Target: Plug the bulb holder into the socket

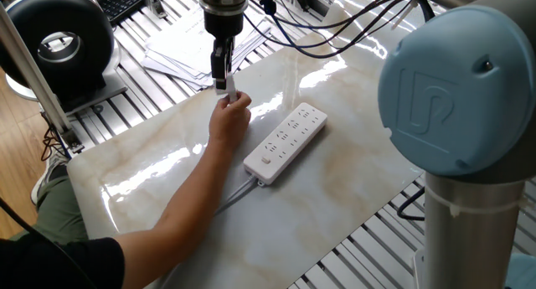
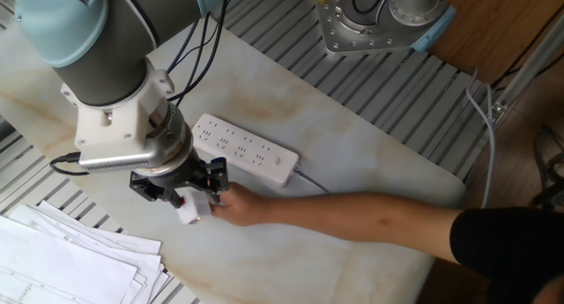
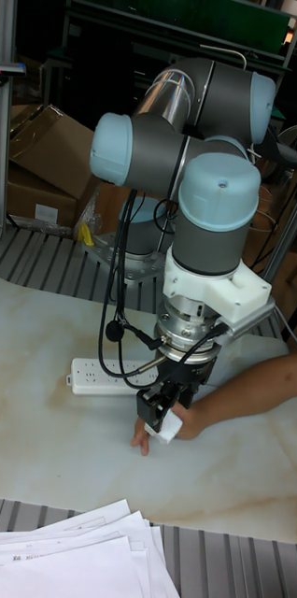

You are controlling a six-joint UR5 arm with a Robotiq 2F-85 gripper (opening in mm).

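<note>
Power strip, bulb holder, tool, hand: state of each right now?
power strip: flat on the table, outlets up, nothing plugged in
bulb holder: between the tool fingers, off the strip, person's fingers touching it
tool: closed around the bulb holder, above the table beside the strip
person's hand: under the tool, at the bulb holder
papers: stacked at the table edge
</note>
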